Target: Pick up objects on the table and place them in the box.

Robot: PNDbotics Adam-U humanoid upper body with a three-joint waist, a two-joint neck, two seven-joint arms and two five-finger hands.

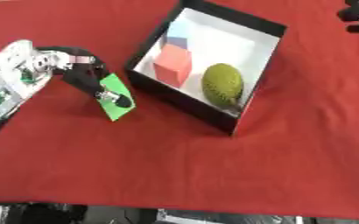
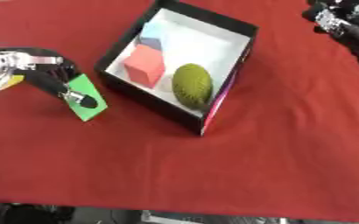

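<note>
So the green block shows against the red table [image 1: 175, 175], just left of the box [image 1: 268, 26], outside it, near the box's lower-left wall but not touching as far as I can tell. Left hand [image 1: 90, 78] is on it: dark fingers [image 1: 114, 97] reach over the top face, fingertip near the piece's middle, curled down onto it; the hand is wide open, not pinching the piece, though whether the piece is lifted off the cloth I can't tell. Inside the box already: red cube [image 1: 173, 65] at the left side, a pale blue block [image 1: 176, 37] behind it toward the far corner, and a yellow-green bumpy oval thing [image 1: 222, 84] beside the cube toward the near-right wall. Right hand [image 2: 343, 22] shows only at the top right corner, well apart from everything; fingers are open, holding nothing. Judgement: most of the task is done, three items boxed, the green piece is the only loose object visible outside the box. Left to do: lift it if it isn't up already, carry right over the wall, drop it in the free space.
</note>
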